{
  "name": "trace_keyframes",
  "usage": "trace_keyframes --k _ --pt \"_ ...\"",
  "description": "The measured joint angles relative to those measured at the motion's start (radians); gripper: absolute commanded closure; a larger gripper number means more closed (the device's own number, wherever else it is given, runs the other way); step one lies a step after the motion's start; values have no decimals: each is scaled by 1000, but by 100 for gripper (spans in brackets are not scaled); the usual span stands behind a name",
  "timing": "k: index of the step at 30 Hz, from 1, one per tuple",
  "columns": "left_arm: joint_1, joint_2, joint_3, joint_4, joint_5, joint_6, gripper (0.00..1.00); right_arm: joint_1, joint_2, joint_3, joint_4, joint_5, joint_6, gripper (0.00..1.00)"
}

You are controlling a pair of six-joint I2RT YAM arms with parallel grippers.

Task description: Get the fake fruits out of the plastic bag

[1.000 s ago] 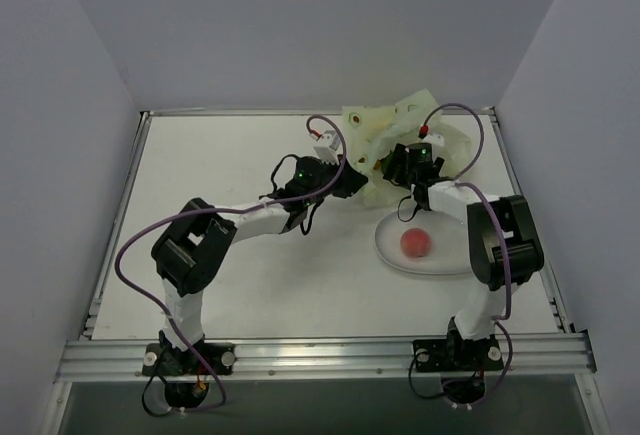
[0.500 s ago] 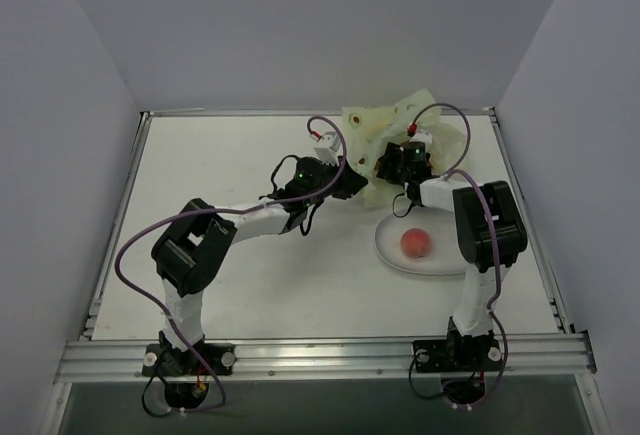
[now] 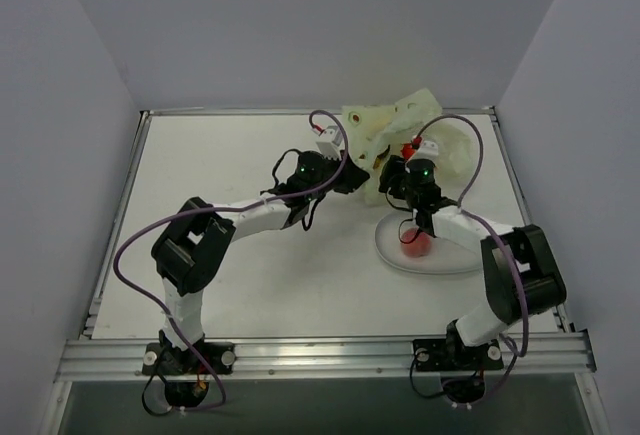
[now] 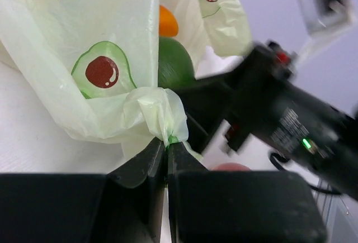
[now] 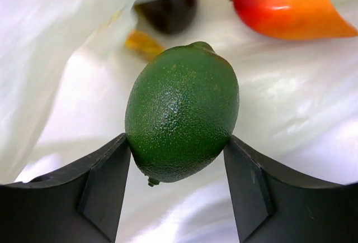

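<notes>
The plastic bag (image 3: 402,123) lies crumpled at the back of the table, pale green with avocado prints (image 4: 103,70). My left gripper (image 3: 360,177) (image 4: 166,145) is shut on a bunched fold of the bag's edge. My right gripper (image 3: 393,168) (image 5: 177,140) reaches into the bag's mouth, and its two fingers touch both sides of the green oval fruit (image 5: 182,117) (image 4: 174,64). Deeper in the bag lie an orange-red fruit (image 5: 285,5) (image 4: 166,22), a dark brown one (image 5: 168,11) and a bit of yellow banana (image 5: 144,43). A pink peach (image 3: 416,243) sits on the plate.
The oval pale grey plate (image 3: 445,261) lies just in front of the bag, under the right arm's forearm. Grey walls enclose the table on three sides. A metal rail runs along the near edge by the arm bases.
My right gripper's fingers have narrowed onto the green fruit, and the right arm's elbow has swung out toward the near right. The left arm keeps its hold in place.
</notes>
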Motion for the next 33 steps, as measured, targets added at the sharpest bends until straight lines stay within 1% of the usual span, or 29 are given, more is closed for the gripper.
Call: trace_keyframes --k 5,10,13,17,20,22,23,25,28,31,32,33 --pt "0 0 35 -3 -3 4 98 69 -319 -171 -74 47 39 65" --pt "0 0 37 -5 -4 3 98 68 -629 -287 -243 161 135 64" --pt "0 0 37 -5 -6 1 98 48 -746 -340 -335 222 199 65" --pt "0 0 36 -4 -6 1 98 -29 -806 -387 -425 240 259 63" --pt "0 0 33 -4 -6 1 98 -95 -789 -399 -465 230 288 55" --pt "0 0 31 -3 -6 0 98 -110 -772 -404 -484 230 310 36" --pt "0 0 29 0 -6 0 98 -110 -768 -405 -491 229 319 21" --pt "0 0 19 10 -6 0 98 -112 -769 -405 -499 226 327 17" --pt "0 0 5 12 -6 0 98 -112 -774 -401 -513 219 325 17" --pt "0 0 -3 12 -6 1 98 -112 -785 -374 -538 216 312 19" --pt "0 0 -3 13 -6 1 98 -111 -786 -358 -543 214 305 25" --pt "0 0 -5 22 -6 0 98 -111 -786 -339 -542 212 294 41"
